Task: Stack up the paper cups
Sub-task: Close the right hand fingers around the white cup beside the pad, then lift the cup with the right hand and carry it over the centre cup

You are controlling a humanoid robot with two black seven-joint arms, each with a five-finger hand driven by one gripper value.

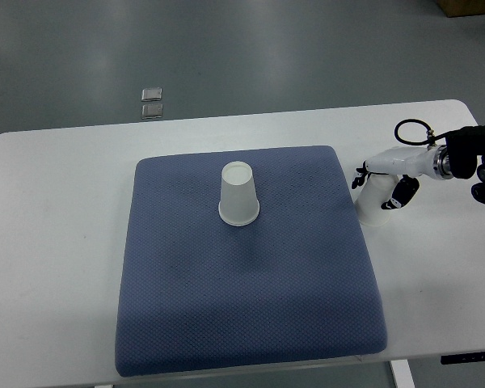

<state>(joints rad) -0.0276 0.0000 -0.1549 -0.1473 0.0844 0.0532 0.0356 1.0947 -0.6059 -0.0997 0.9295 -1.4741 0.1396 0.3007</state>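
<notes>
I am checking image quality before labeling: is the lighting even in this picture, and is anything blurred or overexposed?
Top view: lighting soft and even, shadows faint; the paper cup on the blue pad is sharp, only its white rim slightly bright. The second cup, held in the right hand, blends into the white table, so its edges are hard to see. No motion blur.

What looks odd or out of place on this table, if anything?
Little stands out. One white paper cup stands upside down on the blue padded mat, seemingly intact. The right hand grips a second white paper cup off the mat, beside its right edge. Nothing is spilled.
</notes>
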